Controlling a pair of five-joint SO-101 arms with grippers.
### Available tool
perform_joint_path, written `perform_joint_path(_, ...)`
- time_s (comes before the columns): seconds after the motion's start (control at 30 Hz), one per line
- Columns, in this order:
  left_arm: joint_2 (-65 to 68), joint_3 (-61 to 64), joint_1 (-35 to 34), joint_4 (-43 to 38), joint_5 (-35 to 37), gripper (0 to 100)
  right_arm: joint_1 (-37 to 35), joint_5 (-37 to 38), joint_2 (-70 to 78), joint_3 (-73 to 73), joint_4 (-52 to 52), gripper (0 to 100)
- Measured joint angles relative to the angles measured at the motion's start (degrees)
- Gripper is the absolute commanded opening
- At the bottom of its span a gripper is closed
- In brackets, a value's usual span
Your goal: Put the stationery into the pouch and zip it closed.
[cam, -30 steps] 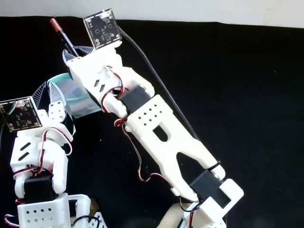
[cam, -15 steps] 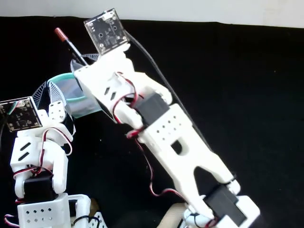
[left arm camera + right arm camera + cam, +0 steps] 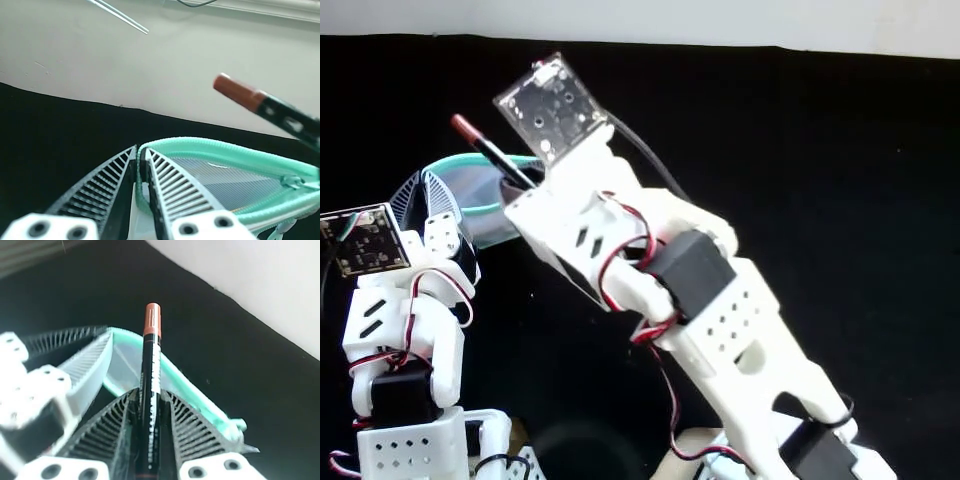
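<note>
A black marker with a brown cap (image 3: 480, 142) sticks up out of my right gripper (image 3: 525, 185), which is shut on its barrel (image 3: 149, 400). It hangs over the mint-green mesh pouch (image 3: 470, 195) at the table's left. My left gripper (image 3: 425, 195) is shut on the pouch's zipper rim (image 3: 142, 172) and holds it up. In the left wrist view the marker's cap (image 3: 235, 92) shows above the pouch's open mouth (image 3: 225, 172). In the right wrist view the pouch (image 3: 130, 360) lies just beyond the marker.
A black cloth (image 3: 820, 150) covers the table, with free room on the right. A pale wall (image 3: 720, 20) runs along the far edge. The right arm's white links (image 3: 720, 320) cross the middle of the table.
My right arm has drawn back toward the near side and down, bringing the marker from beyond the pouch to over it. The left arm and pouch have stayed put.
</note>
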Motion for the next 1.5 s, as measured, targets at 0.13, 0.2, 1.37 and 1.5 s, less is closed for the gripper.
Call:
perform_joint_path(0.13,0.0,0.0,0.0,0.0,0.0,1,0.0,4.3,-1.0,0.0,4.2,0.8)
perform_joint_path(0.2,0.0,0.0,0.0,0.0,0.0,1,-0.3,6.2,-1.0,0.0,6.4,0.8)
perform_joint_path(1.37,-0.2,2.9,16.3,-0.1,0.0,1,7.2,19.6,-1.1,-5.8,27.3,0.8)
perform_joint_path(1.5,-0.2,2.9,17.0,-0.1,0.0,1,7.2,19.6,-1.1,-5.8,27.5,0.8)
